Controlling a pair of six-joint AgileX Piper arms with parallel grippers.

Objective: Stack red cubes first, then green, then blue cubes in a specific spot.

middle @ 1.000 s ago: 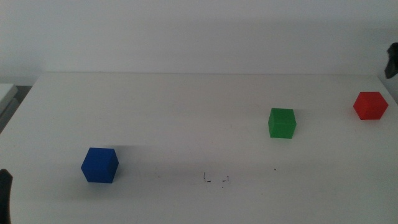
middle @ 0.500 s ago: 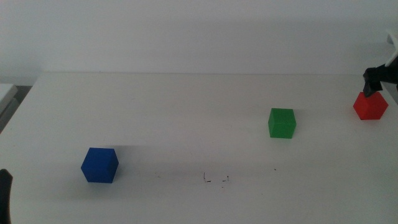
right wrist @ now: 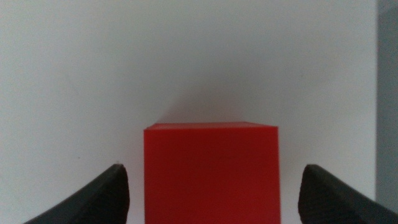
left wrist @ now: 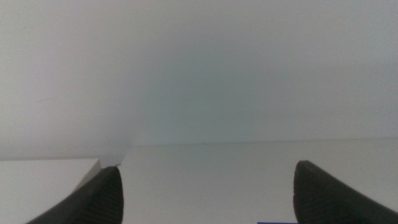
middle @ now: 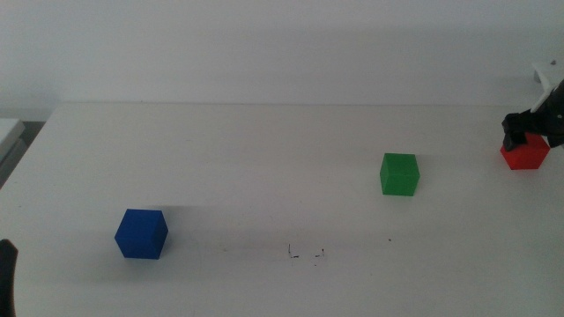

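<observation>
The red cube (middle: pixel 526 156) sits at the table's far right; my right gripper (middle: pixel 529 130) hangs just over it, open. In the right wrist view the red cube (right wrist: pixel 211 171) lies between the two spread jaws, with white gaps on both sides. The green cube (middle: pixel 399 173) stands right of centre, the blue cube (middle: pixel 141 233) at the front left. The specific spot (middle: pixel 307 254), thin black corner marks, lies at the front middle. My left gripper (left wrist: pixel 208 190) waits open at the front left corner; only a dark tip (middle: pixel 5 273) shows in the middle view.
A lone small black dot (middle: pixel 391 239) marks the table right of the corner marks. The white table's left edge (middle: pixel 26 145) runs near a grey strip. A sliver of blue (left wrist: pixel 277 222) shows at the left wrist view's rim.
My right gripper has come down from the upper right onto the red cube, now straddling it. The cubes and the left arm have not moved.
</observation>
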